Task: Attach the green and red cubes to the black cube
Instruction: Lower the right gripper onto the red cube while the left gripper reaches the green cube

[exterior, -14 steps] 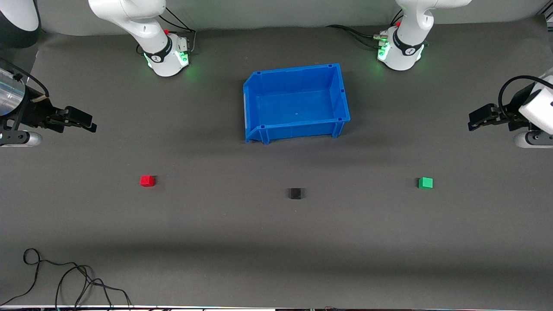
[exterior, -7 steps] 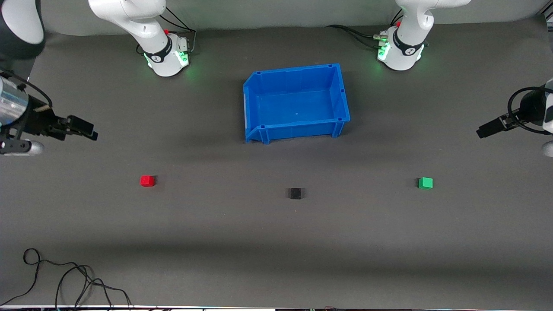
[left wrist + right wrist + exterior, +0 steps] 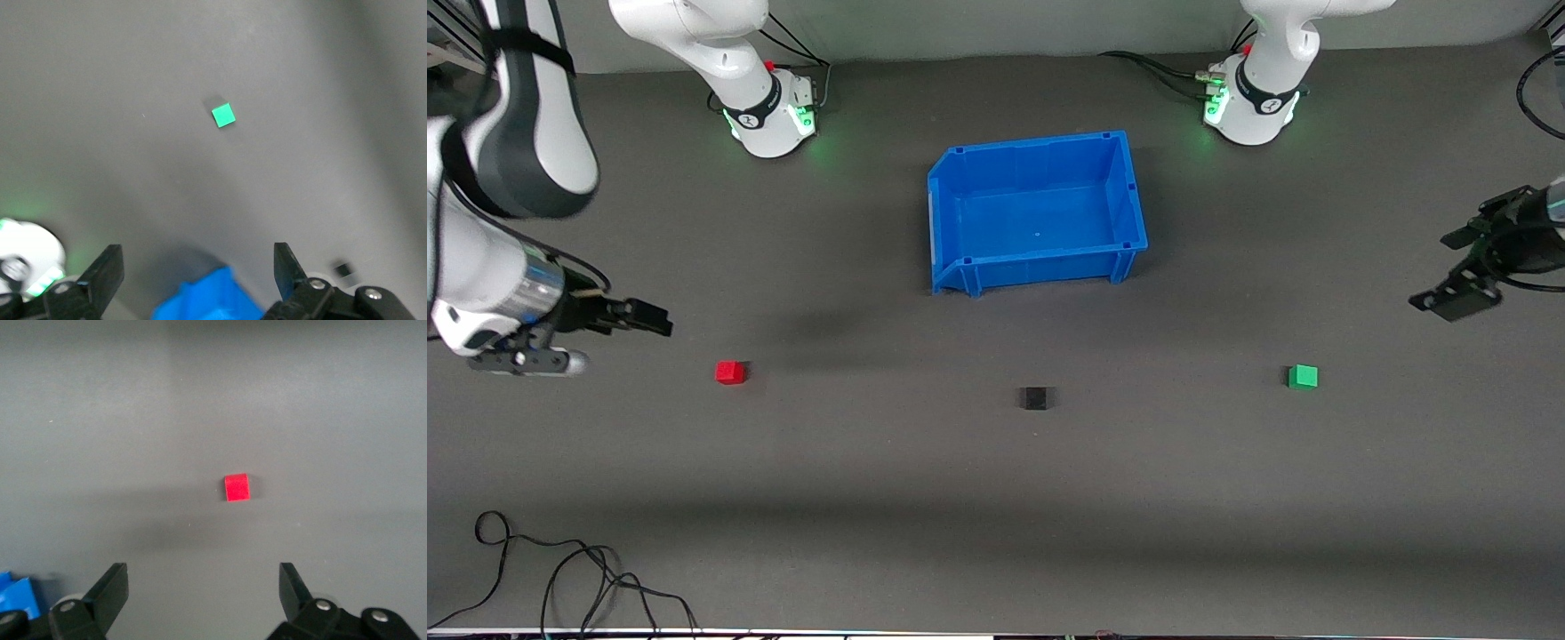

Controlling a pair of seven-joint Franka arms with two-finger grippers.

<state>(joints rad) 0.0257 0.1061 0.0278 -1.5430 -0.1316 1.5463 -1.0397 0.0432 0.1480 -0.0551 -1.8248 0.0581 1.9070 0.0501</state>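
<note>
The red cube (image 3: 730, 372), the black cube (image 3: 1035, 398) and the green cube (image 3: 1303, 377) lie apart in a row on the grey mat, the black one in the middle. My right gripper (image 3: 656, 321) is open and empty, in the air beside the red cube toward the right arm's end. The red cube also shows in the right wrist view (image 3: 237, 487), past the open right gripper (image 3: 203, 590). My left gripper (image 3: 1451, 271) is open and empty, in the air near the green cube. The left wrist view shows the green cube (image 3: 223, 115), the black cube (image 3: 343, 269) and the open left gripper (image 3: 198, 270).
A blue bin (image 3: 1036, 209) stands empty, farther from the front camera than the black cube; its corner shows in the left wrist view (image 3: 207, 300). A loose black cable (image 3: 560, 578) lies near the front edge at the right arm's end.
The right gripper has moved in toward the red cube. The left gripper has turned. The cubes have not moved.
</note>
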